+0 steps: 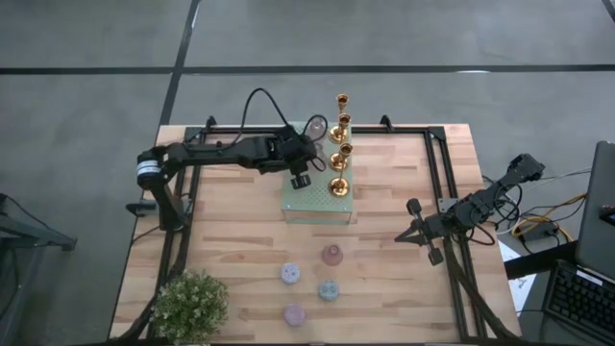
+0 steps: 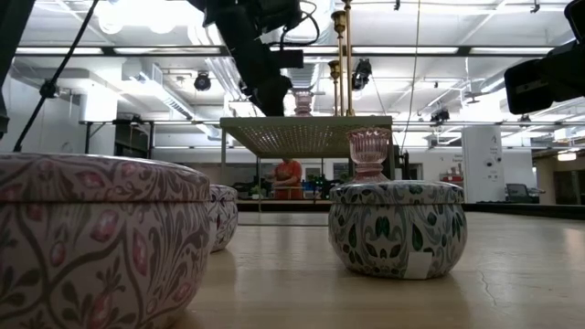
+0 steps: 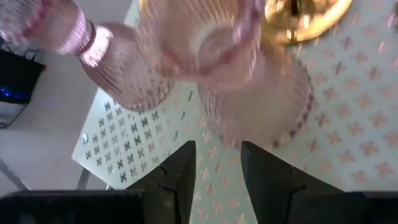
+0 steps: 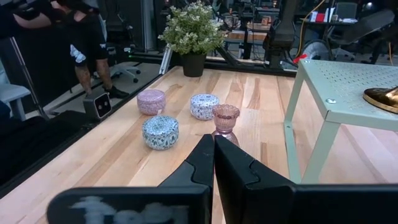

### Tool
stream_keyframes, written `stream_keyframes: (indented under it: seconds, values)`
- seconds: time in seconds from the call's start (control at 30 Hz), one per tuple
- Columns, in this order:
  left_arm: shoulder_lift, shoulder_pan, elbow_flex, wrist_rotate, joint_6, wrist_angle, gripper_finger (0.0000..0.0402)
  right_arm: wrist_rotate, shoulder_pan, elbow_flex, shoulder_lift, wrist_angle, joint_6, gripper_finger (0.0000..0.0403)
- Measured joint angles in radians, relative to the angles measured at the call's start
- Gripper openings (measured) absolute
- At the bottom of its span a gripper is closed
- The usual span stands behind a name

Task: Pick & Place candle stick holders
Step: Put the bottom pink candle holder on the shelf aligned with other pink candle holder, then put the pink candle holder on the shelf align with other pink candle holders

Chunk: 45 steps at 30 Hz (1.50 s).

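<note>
Several gold candle stick holders (image 1: 340,144) stand in a row on the pale green perforated block (image 1: 312,204). Two ribbed pink glass holders are on the block as well, one (image 3: 249,87) just ahead of my left gripper (image 3: 217,155) and one (image 3: 112,74) nearer the block's far edge. My left gripper (image 1: 300,181) slants down over the block, open, and only the block's top shows between its fingers. A third pink holder (image 1: 332,255) stands on the table by three squat round tins (image 1: 291,274). My right gripper (image 4: 213,146) is shut and parked at the table's right edge (image 1: 415,231).
A leafy potted plant (image 1: 190,306) stands at the table's near left corner. Black frame rails (image 1: 437,183) run along the table's sides. Bare wood lies between the block and the tins. A gold holder's base (image 3: 305,15) stands just beyond the pink holder.
</note>
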Motion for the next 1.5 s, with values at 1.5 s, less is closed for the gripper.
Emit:
stream_keyframes:
  seconds: [1.5]
  values:
    - [-0.044, -0.608, -0.246, -0.052, -0.132, 0.58, 0.0131, 0.0, 0.0, 0.0, 0.0, 0.0, 0.0, 0.0008]
